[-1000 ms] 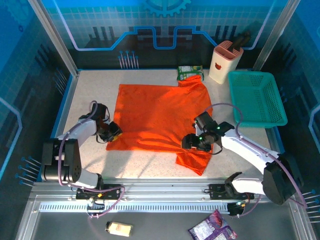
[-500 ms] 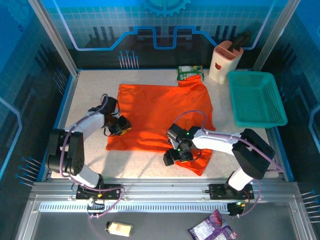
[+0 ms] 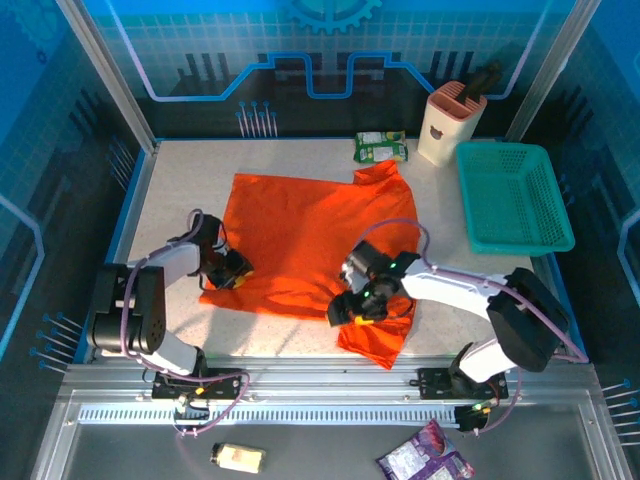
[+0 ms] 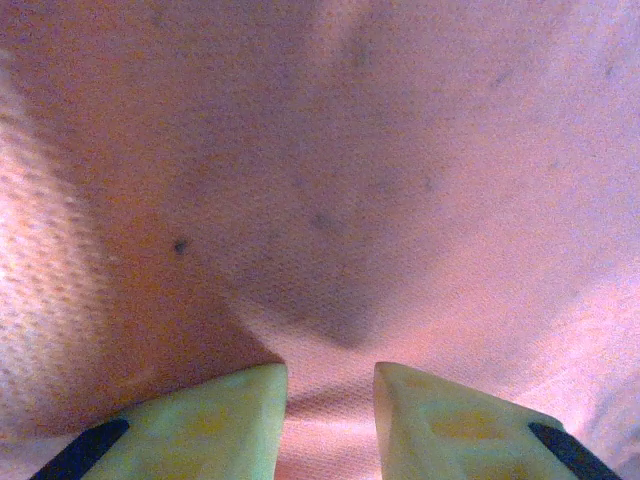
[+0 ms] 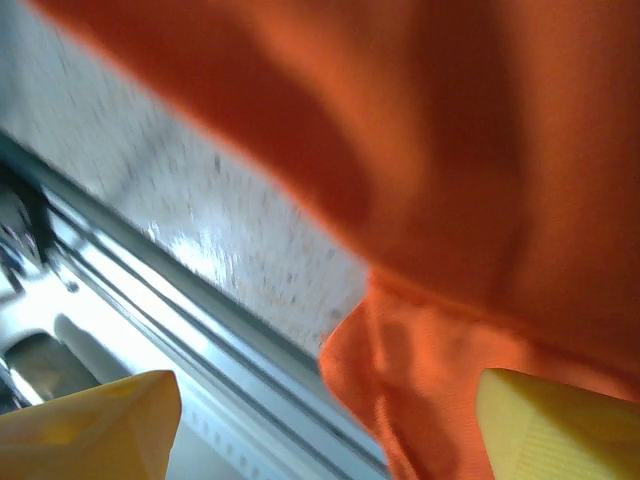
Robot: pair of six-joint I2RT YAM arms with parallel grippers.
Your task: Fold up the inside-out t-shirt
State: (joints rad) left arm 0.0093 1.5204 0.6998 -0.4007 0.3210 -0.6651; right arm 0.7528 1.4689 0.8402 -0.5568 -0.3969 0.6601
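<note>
The top camera sits high above and behind the 2 arm bases. It looks down and forward over the whole speckled counter [image 3: 180,180], far enough off to take in both arms. The left wrist camera faces along the left pincer [image 4: 330,372] and is pressed so close to the orange t-shirt [image 4: 330,180] that its weave shows. The right wrist camera looks past the right pincer [image 5: 325,395], low and near, toward the counter's near edge and the metal rail [image 5: 150,290]. All 3 views share the t-shirt.
</note>
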